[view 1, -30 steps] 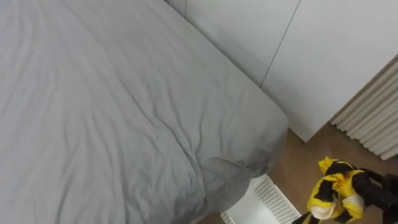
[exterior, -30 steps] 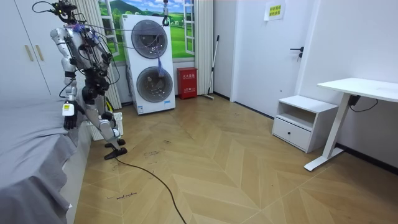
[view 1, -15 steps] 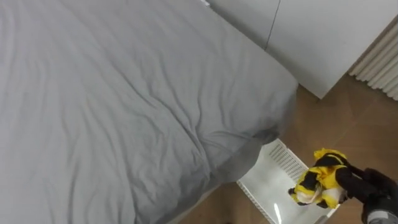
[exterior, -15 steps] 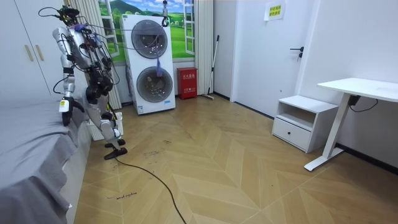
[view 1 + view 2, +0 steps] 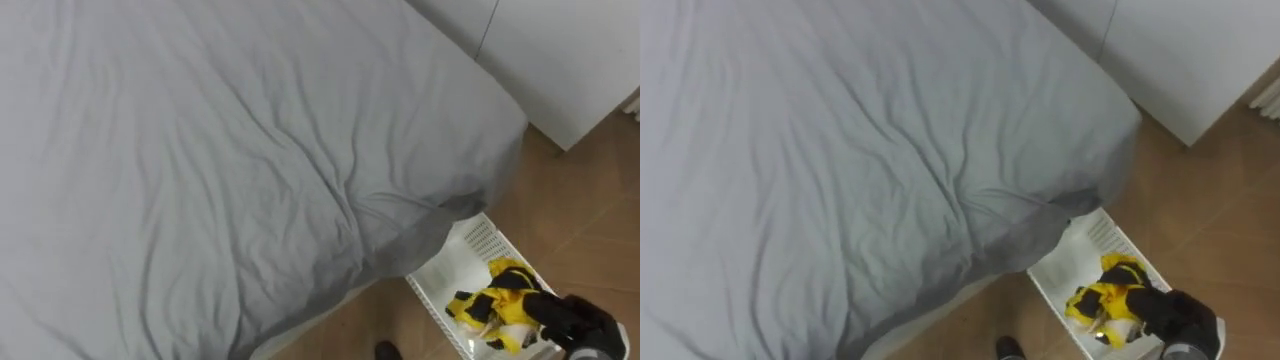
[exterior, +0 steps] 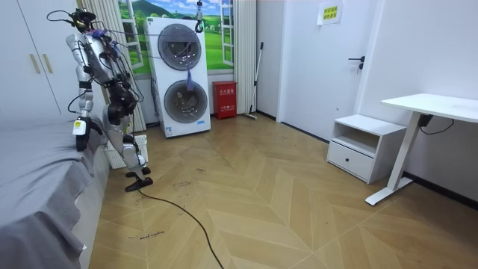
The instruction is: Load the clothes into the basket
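Right hand: The robot's right hand, dark and low at the lower right, appears closed round a bunched yellow-and-black garment.
Garment: It hangs as a loose wad from that grip, over the open top of the white basket. Its lower folds are at or just inside the rim; whether it rests on the bottom cannot be told.
Basket: A slatted plastic tub stands on the wooden floor, one end tucked under the overhanging grey sheet at the bed's corner. The hand is above its outer end.
Bed: The bed carries a rumpled grey sheet and no other clothes that can be seen. A white wardrobe stands beyond its far corner.
Handling: Judged by its folds, the garment is light, soft and limp. It will not break, will sag wherever unsupported, and should drop straight once released. A trailing sleeve could drape over the rim.
Where to take hold: A gathered bunch near the middle, as here, looks best. An edge grip would leave more cloth dangling outside the basket.
Left hand: In the room view the left hand hangs idle beside the bed's edge; it is open.
Stance: The robot stands at the bed's corner, with stacked washing machines behind it.
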`<state>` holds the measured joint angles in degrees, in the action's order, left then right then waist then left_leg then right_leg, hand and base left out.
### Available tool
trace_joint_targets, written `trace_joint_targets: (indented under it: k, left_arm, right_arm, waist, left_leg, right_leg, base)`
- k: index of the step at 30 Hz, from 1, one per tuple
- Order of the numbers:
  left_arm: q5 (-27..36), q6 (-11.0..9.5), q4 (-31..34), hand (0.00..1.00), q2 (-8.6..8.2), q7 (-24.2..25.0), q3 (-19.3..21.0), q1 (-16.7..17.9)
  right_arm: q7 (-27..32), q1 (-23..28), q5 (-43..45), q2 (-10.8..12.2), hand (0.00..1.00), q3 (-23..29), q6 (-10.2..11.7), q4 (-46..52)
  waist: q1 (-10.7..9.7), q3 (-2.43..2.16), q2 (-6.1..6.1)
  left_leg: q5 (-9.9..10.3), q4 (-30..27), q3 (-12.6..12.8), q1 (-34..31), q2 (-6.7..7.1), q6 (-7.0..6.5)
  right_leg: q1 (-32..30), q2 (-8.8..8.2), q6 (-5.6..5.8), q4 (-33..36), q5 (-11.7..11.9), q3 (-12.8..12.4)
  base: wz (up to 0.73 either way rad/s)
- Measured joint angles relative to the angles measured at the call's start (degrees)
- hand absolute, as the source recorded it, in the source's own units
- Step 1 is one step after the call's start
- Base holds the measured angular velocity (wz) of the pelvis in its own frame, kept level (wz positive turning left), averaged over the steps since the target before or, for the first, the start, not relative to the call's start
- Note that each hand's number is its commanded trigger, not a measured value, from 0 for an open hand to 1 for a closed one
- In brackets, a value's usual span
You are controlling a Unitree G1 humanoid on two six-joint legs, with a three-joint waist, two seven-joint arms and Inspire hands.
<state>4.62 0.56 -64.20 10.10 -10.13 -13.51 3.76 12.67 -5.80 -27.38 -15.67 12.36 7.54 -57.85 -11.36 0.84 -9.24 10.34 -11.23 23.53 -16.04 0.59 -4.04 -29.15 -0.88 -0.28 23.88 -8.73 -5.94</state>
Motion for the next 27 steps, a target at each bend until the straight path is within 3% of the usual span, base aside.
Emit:
trace_joint_targets:
  k: [6,27]
  left_arm:
    - [2.6,-0.7,-0.1,0.0,-0.03,0.1,-0.9,-0.7]
    - [2.6,-0.8,-0.6,0.0,-0.03,0.7,-0.9,-0.7]
  right_arm:
    - [0.5,-2.0,-1.6,0.0,0.0,0.1,1.3,-2.3]
    - [0.8,-0.9,-2.9,-0.3,0.0,0.2,1.3,-2.5]
  waist:
    - [0.8,0.0,0.01]
    - [0.7,0.13,0.31]
  left_leg:
    - [-0.1,0.0,-0.6,-0.4,0.14,-0.16]
    - [-0.3,-0.2,-0.9,-1.0,0.27,-0.12]
  right_leg:
    - [0.0,-0.22,0.14,-0.2,-0.1,1.0]
    - [-0.4,-0.92,0.14,0.1,-0.8,1.5]
  base:
    - [0.09]
    - [0.01]
